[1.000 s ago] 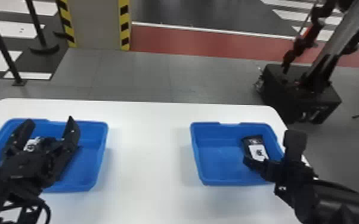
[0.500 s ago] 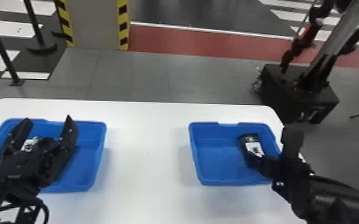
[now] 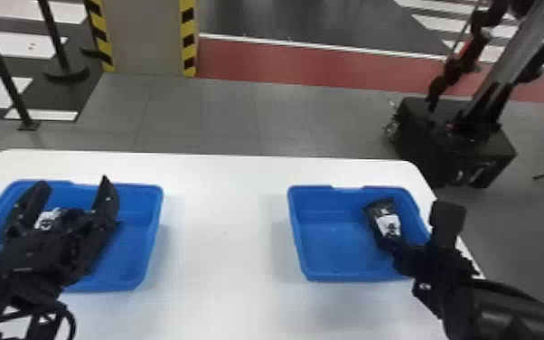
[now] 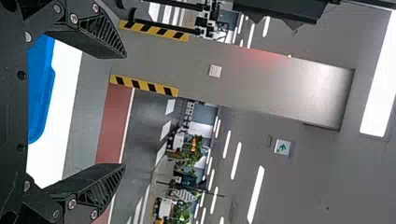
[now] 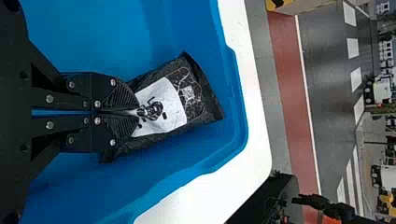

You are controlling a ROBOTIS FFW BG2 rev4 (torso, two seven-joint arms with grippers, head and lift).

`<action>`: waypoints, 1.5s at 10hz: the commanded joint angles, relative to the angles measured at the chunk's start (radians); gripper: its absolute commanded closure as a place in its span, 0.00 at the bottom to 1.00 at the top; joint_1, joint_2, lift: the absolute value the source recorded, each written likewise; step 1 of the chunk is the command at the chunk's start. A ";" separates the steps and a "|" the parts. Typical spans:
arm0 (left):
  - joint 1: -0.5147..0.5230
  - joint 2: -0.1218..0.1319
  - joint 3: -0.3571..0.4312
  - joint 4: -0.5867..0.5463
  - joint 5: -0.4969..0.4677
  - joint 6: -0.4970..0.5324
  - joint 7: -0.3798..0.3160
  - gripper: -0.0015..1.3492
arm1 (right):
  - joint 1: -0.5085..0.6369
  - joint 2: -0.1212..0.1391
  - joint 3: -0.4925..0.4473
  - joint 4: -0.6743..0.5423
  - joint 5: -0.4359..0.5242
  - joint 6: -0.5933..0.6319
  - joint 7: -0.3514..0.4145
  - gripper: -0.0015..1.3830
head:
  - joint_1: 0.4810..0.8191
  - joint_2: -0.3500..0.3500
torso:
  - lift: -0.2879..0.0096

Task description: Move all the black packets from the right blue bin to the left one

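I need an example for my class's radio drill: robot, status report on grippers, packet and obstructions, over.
Right gripper shut on black packet, inside right bin. Left gripper open over left bin; may obstruct the drop.

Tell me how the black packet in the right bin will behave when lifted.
The packet is probably floppy: its label puckers where the right tool pinches it. Being broad and flattish, it should hardly roll. The end beyond the tool may sag.

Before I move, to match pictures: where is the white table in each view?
Head view: white table, under left bin and right bin.
Left wrist view: beyond left bin, before grey floor.
Right wrist view: beyond right bin, before grey floor.
Shared landmark: red floor strip.
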 commanded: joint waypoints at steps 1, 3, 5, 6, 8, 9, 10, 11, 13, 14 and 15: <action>0.000 -0.001 0.000 0.000 0.005 -0.008 -0.001 0.16 | 0.034 0.006 0.000 -0.035 -0.025 -0.040 0.000 0.82 | 0.63 0.26 | 0.60; -0.005 -0.004 -0.003 0.000 0.014 -0.040 -0.001 0.16 | 0.137 0.014 0.032 -0.185 -0.100 -0.094 0.026 0.82 | 0.63 0.27 | 0.60; 0.000 -0.007 -0.006 0.000 0.054 -0.027 -0.004 0.16 | 0.179 0.014 0.051 -0.266 -0.151 -0.170 0.063 0.82 | 0.63 0.34 | 0.60; -0.002 -0.006 -0.011 0.000 0.077 -0.027 -0.009 0.16 | 0.154 0.012 0.049 -0.249 -0.182 -0.182 0.143 0.82 | 0.63 0.37 | 0.60; -0.019 -0.003 -0.031 0.000 0.134 -0.030 -0.030 0.16 | -0.015 -0.012 0.051 -0.011 -0.202 -0.204 0.411 0.82 | 0.63 0.43 | 0.60; -0.032 -0.001 -0.051 0.000 0.174 -0.022 -0.048 0.16 | -0.047 -0.012 0.072 0.012 -0.205 -0.204 0.471 0.82 | 0.63 0.45 | 0.60; -0.037 0.000 -0.057 -0.022 0.197 0.022 -0.070 0.16 | -0.062 -0.012 0.120 0.007 -0.220 -0.197 0.506 0.82 | 0.63 0.45 | 0.60; -0.039 0.003 -0.059 -0.049 0.197 0.083 -0.085 0.16 | -0.069 -0.017 0.187 -0.020 -0.257 -0.180 0.525 0.82 | 0.63 0.47 | 0.60; -0.044 0.009 -0.060 -0.069 0.195 0.144 -0.101 0.16 | -0.103 -0.032 0.333 -0.050 -0.340 -0.150 0.537 0.82 | 0.63 0.53 | 0.60; -0.049 0.014 -0.065 -0.069 0.192 0.166 -0.101 0.16 | -0.113 -0.034 0.391 -0.072 -0.360 -0.138 0.540 0.82 | 0.63 0.60 | 0.60; -0.054 0.014 -0.068 -0.069 0.192 0.184 -0.105 0.16 | -0.116 -0.034 0.436 -0.089 -0.383 -0.136 0.539 0.82 | 0.63 0.67 | 0.60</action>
